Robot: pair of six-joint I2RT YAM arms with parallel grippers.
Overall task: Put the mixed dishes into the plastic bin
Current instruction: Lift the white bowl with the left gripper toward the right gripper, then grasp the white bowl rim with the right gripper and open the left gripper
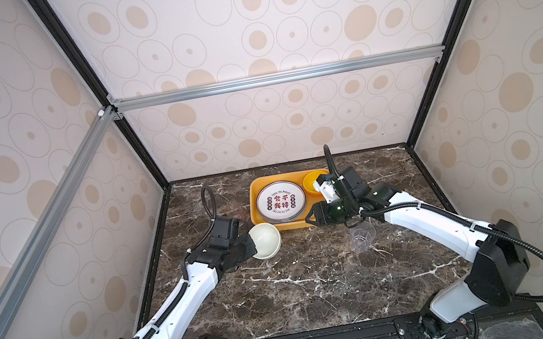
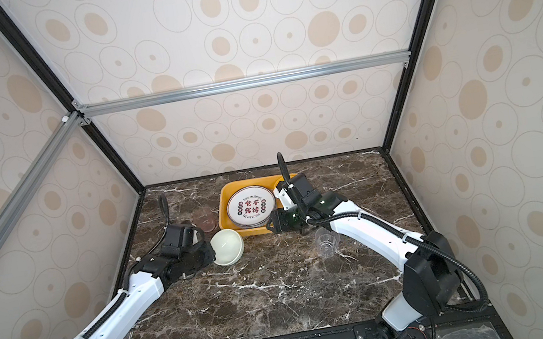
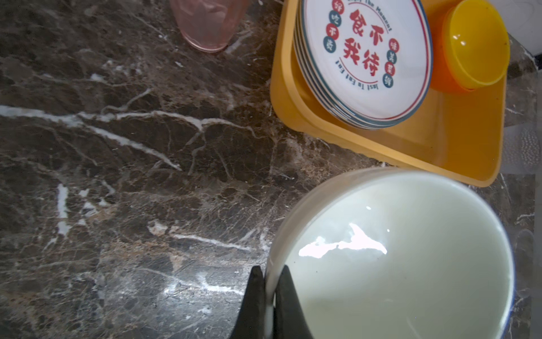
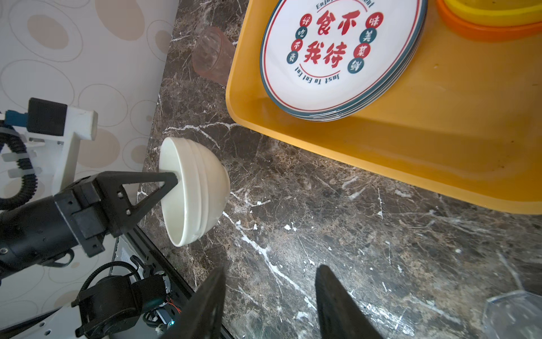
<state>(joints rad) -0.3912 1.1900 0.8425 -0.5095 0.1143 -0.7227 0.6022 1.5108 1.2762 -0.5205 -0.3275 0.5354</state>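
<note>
The left gripper point(image 3: 269, 276) is clamped on the rim of the cream bowl point(image 3: 396, 264), which is tipped on edge just off the plastic bin point(image 3: 440, 141). I judge it best to level the bowl, clear the bin's rim, and lower it onto the bare floor beside the plate stack point(image 1: 281, 201). The right gripper point(image 4: 271, 268) gapes empty beside the bin.

Count:
- One cream bowl.
- One plate stack, several deep.
- One yellow bowl point(image 3: 478, 44) nested in one orange bowl point(image 3: 440, 70).
- One pink cup point(image 3: 205, 29) and one clear cup point(image 1: 361, 237), both outside the bin.

The left arm point(image 1: 202, 279) and the right arm point(image 1: 429, 229) share smooth white plastic link shells joined by bulky matte black joint housings point(image 1: 498, 263). Black corrugated cable conduit point(image 1: 392, 209) runs along each arm, strapped down with small white zip ties point(image 1: 418, 206). The left gripper point(image 4: 176, 182) has black triangular open-frame fingers point(image 4: 137, 187) fastened with small screws. Beside them sits a white camera bracket point(image 4: 76, 129) with a blue plug point(image 4: 14, 117). Thin red wires point(image 4: 173, 306) show at a base.
</note>
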